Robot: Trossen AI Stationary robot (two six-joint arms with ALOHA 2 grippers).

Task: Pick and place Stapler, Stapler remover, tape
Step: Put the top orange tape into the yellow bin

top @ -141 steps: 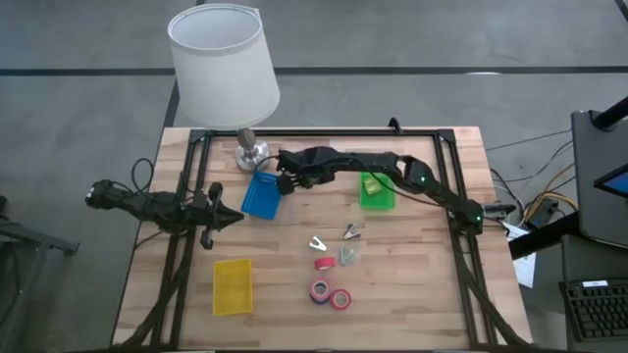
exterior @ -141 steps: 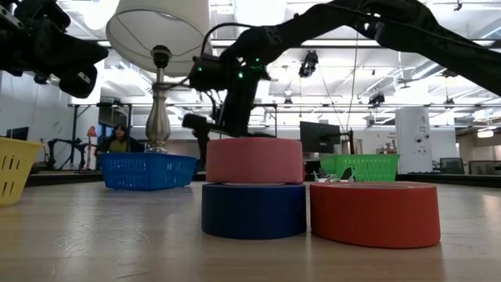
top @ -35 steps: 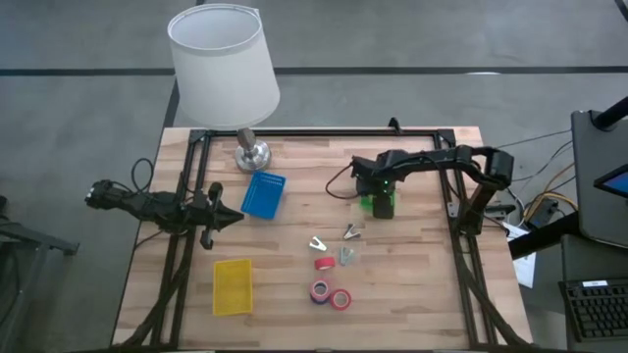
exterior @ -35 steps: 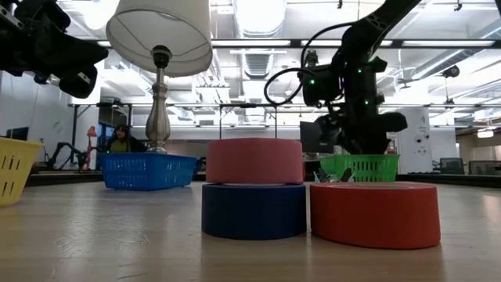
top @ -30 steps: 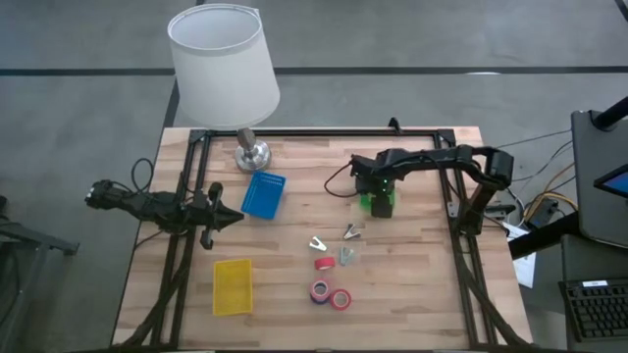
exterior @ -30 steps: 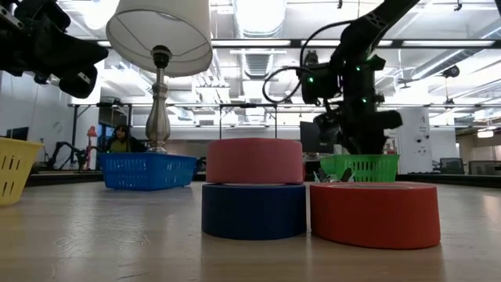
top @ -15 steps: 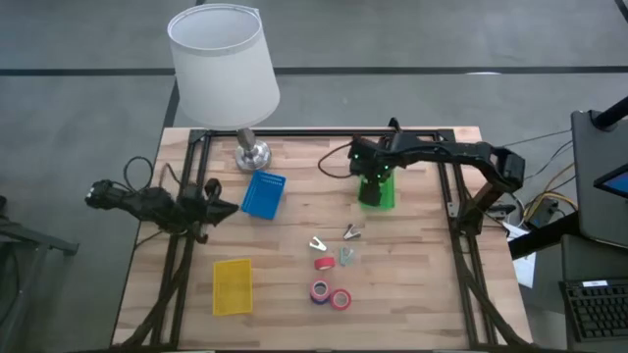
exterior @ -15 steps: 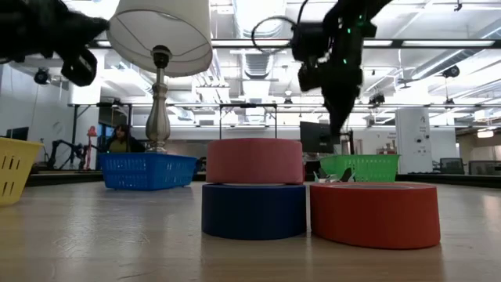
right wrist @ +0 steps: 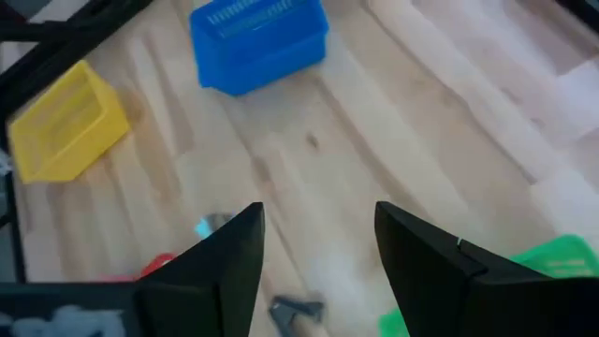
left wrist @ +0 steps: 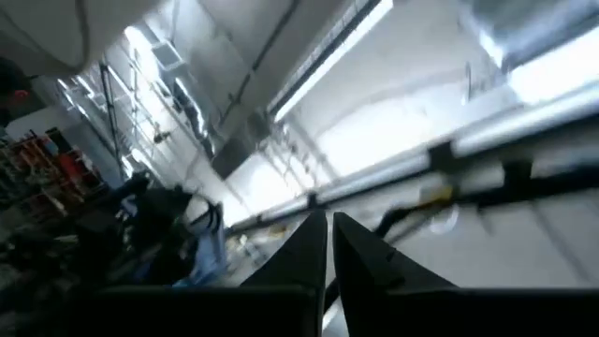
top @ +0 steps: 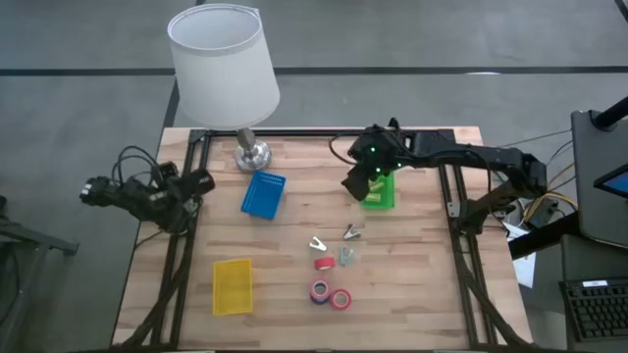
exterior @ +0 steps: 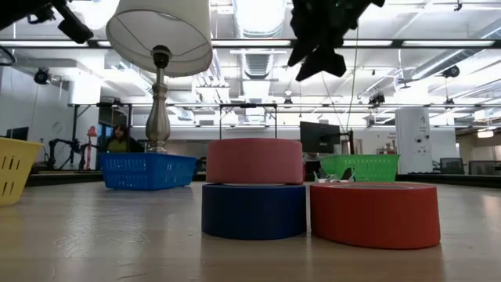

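Risen since a moment ago, right claw hangs released, empty, beside the green tray.

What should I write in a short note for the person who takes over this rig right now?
Right gripper: open, empty, raised beside the green tray.
Left gripper: shut, empty, raised and moving above the table's left side.
Done: something already lies in the green tray.
Left: red and pink tape rolls near the front edge; small metal pieces mid-table.
Blue tray and yellow tray look empty.
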